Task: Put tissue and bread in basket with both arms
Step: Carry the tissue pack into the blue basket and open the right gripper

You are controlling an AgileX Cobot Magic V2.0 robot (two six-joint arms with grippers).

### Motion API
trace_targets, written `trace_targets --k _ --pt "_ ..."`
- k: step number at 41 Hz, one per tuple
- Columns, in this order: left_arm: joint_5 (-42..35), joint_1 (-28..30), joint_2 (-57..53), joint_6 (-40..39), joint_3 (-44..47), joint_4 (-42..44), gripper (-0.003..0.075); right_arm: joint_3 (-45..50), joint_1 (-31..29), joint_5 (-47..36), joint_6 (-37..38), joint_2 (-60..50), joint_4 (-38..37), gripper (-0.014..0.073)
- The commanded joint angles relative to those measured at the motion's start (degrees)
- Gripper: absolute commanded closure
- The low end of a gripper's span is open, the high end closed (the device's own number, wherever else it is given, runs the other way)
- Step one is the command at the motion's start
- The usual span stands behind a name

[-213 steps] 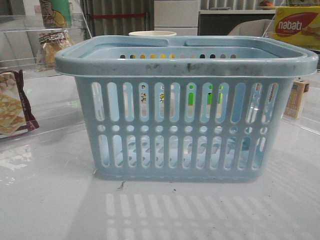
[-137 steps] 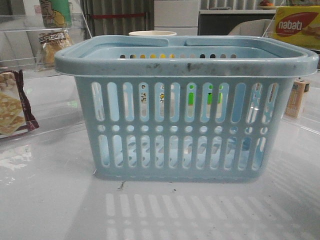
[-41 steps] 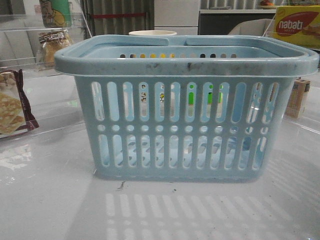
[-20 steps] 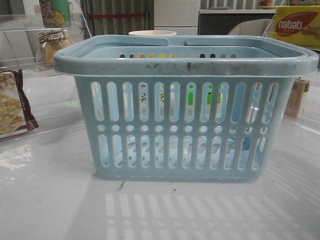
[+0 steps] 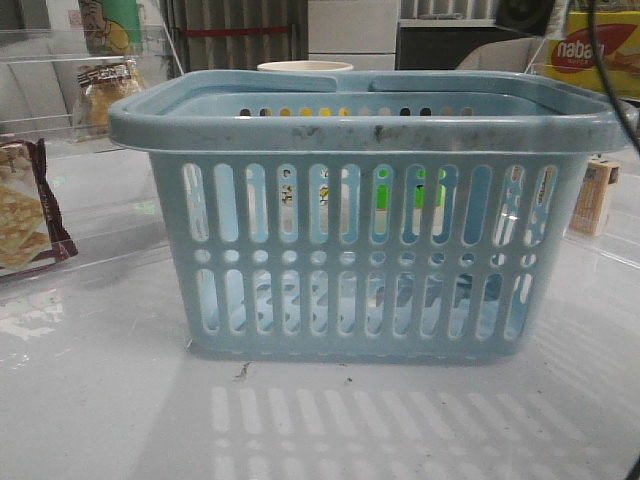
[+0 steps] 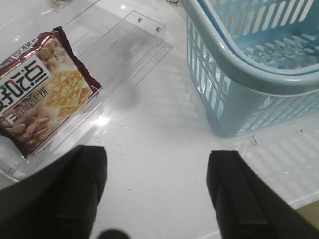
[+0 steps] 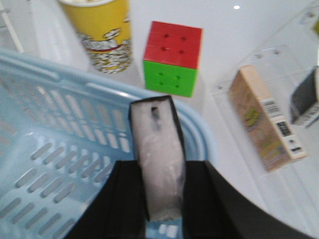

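Now | right tool [image 7: 159, 199] clamping tissue [image 7: 158, 159] has come over basket [image 7: 60, 149] | left tool [image 6: 154, 194] open, empty

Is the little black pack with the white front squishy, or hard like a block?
Probably squishy: the small black pack with the white front looks wrinkly where the right gripper pinches it. Likely light too, held upright by one pinch. Flat-sided, so it shouldn't roll.

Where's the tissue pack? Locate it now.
Right wrist view: the tissue is clamped in the right gripper, above the basket rim, near the cube.
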Motion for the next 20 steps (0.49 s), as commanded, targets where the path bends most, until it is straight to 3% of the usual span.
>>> trace_targets --k 1,12,20 --pt "-4.0 -0.5 -0.1 -0.1 -1.6 -0.3 0.0232 -2.0 3.3 -3.3 -0.5 -0.7 0.2 0.0419" --pt "-4.0 -0.5 -0.1 -0.1 -1.6 -0.3 0.0232 -2.0 8.6 -4.1 -0.5 5.2 0.9 0.0395" --pt "-4.0 -0.5 -0.1 -0.1 -1.6 -0.3 0.0232 -2.0 8.9 -5.1 -0.5 7.1 1.3 0.0128"
